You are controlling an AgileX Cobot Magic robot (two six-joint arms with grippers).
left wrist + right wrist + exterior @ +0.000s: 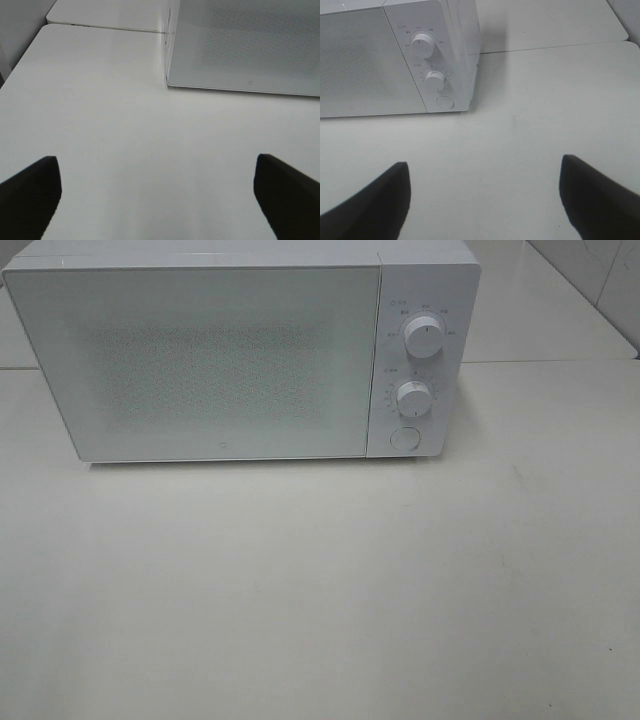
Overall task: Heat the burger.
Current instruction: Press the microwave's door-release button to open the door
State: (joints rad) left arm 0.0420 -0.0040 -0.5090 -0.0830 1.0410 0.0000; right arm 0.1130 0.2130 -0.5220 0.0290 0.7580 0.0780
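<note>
The burger is out of view in every frame. A white microwave (240, 350) stands at the back of the table with its door (200, 360) closed; two round knobs (423, 337) and a round button (404, 438) sit on its right panel. Neither arm shows in the exterior high view. In the left wrist view my left gripper (157, 192) is open over bare table, short of the microwave's (245, 45) left front corner. In the right wrist view my right gripper (485, 192) is open over bare table, in front of the microwave's control panel (432, 60). Nothing sits between either pair of fingers.
The white table (320, 590) stretches in front of the microwave. A seam between two tabletops (540, 362) runs behind it on the right. A tiled wall (600, 280) rises at the far right.
</note>
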